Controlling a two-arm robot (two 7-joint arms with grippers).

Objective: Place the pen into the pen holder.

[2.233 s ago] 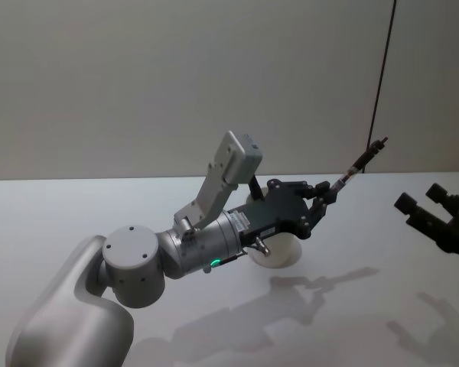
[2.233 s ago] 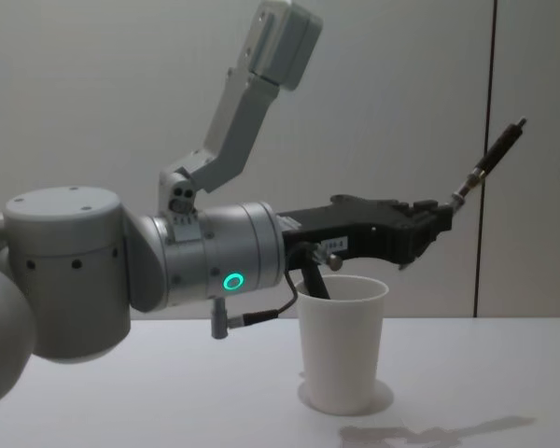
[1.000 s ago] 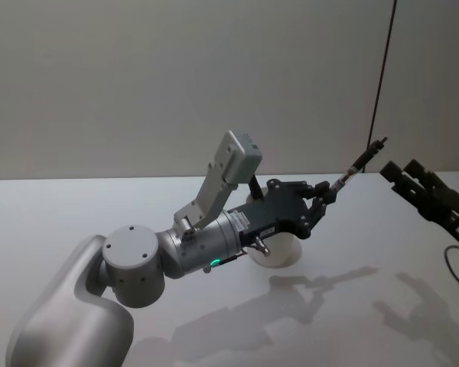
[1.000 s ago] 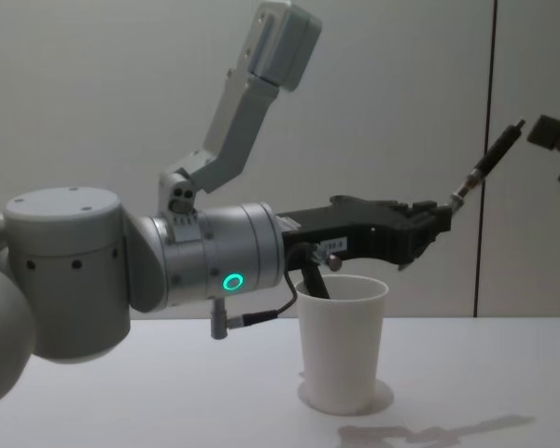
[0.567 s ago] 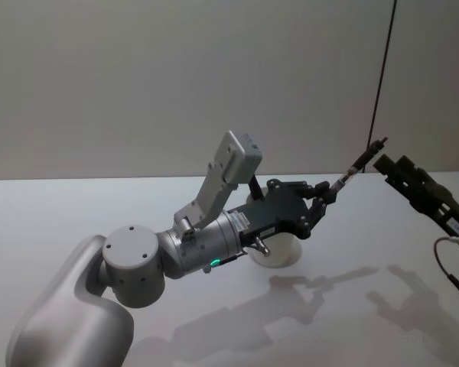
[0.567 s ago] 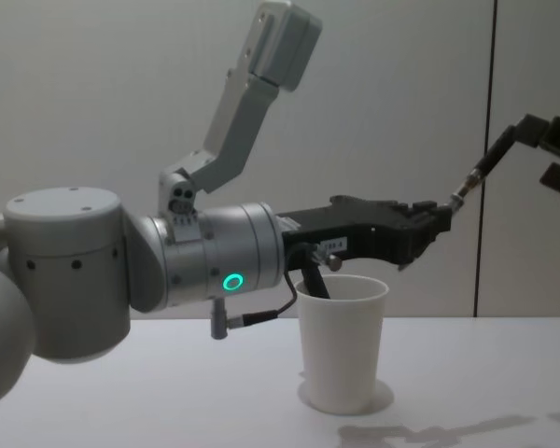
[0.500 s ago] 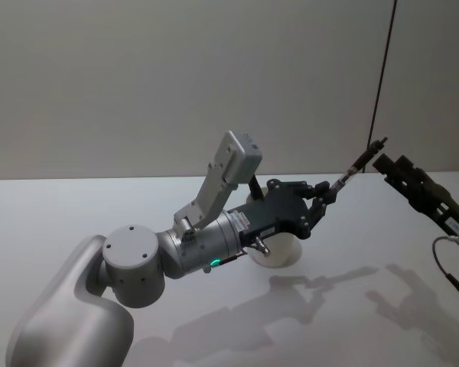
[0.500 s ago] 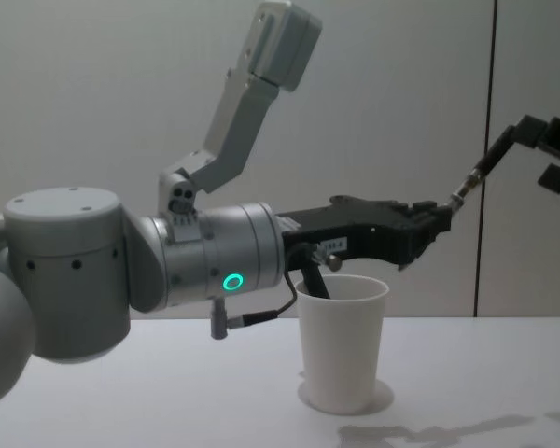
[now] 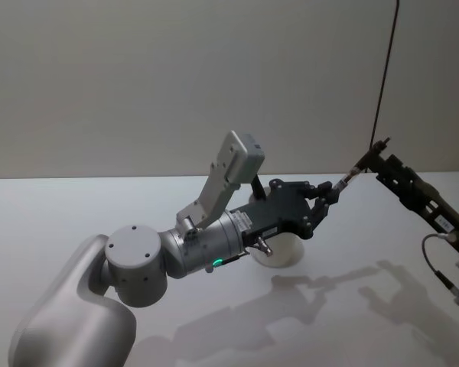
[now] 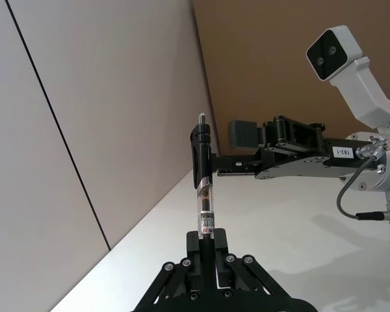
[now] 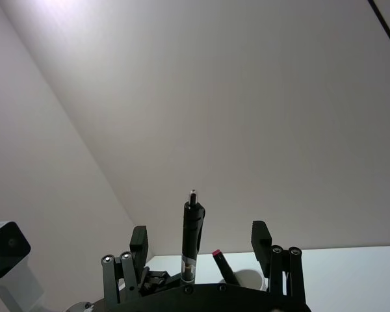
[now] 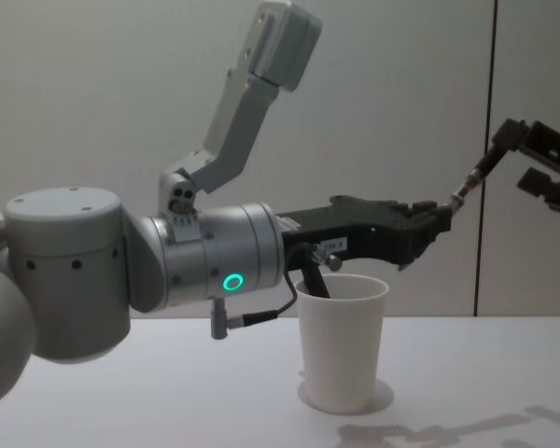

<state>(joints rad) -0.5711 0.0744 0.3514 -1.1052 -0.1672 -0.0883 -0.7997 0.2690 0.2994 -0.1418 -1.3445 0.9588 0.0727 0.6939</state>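
The left gripper (image 12: 439, 219) is clamped on the lower end of the pen (image 10: 204, 188), which slants up toward the right gripper (image 11: 199, 229). That gripper's fingers stand apart, flanking the pen's cap; we cannot confirm contact. The pen holder (image 12: 343, 345) stands upright below the left gripper's body, with bare table (image 12: 121, 401) around it. We count one held pen, one pen holder and two grippers.

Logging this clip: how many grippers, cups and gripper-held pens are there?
Grippers: 2, the left gripper and the right gripper
Cups: 1, the pen holder
Held pens: 1, the pen in the left gripper
Total: 4
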